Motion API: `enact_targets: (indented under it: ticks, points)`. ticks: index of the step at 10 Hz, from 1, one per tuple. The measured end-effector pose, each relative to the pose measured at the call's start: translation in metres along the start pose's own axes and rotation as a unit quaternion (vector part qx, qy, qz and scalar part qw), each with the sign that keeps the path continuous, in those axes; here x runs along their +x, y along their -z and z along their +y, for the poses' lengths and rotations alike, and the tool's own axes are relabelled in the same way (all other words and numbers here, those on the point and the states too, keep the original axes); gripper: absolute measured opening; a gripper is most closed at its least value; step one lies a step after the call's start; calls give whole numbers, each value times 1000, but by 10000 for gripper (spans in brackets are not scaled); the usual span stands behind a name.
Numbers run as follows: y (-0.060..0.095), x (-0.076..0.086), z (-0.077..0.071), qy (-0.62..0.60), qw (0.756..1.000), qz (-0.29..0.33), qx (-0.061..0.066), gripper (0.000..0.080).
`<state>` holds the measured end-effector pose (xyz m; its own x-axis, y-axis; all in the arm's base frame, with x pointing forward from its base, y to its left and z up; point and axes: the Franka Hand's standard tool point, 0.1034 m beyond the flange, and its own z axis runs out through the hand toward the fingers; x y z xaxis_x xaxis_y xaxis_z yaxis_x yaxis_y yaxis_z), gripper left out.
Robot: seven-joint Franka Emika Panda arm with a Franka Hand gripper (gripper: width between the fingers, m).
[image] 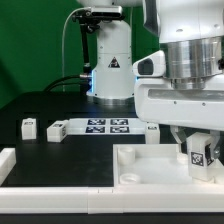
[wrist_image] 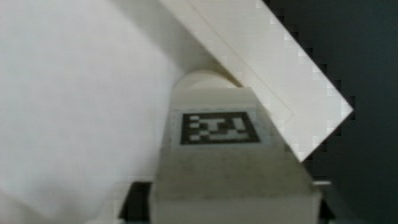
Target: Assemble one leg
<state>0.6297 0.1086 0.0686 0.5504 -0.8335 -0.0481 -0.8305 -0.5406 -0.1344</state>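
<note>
Gripping the leg (image: 197,153): the gripper (image: 197,146) has its jaws clenched on the leg's two sides, tag face turned toward the exterior camera. The leg is upright and sits low over the panel (image: 150,172), at the panel's end on the exterior view's right. Neither view shows whether its lower end touches the panel or hangs just clear.

Wrist view: the leg (wrist_image: 219,128) fills the middle, tag sharp. The round socket at its far end lies against or just beside the panel's raised rim (wrist_image: 267,60), which of the two I cannot tell. The flat panel face (wrist_image: 71,90) spreads out beside it. Only part of the socket can be made out here; the leg's own body hides whatever lies under it.

Beyond the panel's far edge, three spare legs (image: 28,127) (image: 57,129) lie loose on the black table (image: 40,145), well apart from the held one. The marker board (image: 108,125) lies flat just beyond that same edge.

Step in hand, as I read it: placing, with the leg brought to the panel's corner region for seating.

The next move likely calls for:
- centring the leg's lower end over the corner socket beside the rim;
- keeping it upright while lowering straight;
- keeping the jaws clamped until the leg seats, since a tilt against the rim could jam it.
</note>
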Motion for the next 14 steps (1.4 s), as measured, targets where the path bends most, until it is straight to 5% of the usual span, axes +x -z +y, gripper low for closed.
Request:
enact_targets:
  ticks: [7, 8, 10, 14]
  points:
    - [-2, -8, 1, -314, 949, -17, 5, 293]
    - [-3, -8, 1, -286, 958, -17, 6, 293]
    - [-3, -12, -1, -273, 962, -18, 6, 603]
    - [-3, -17, -4, -6, 1000, -12, 7, 648]
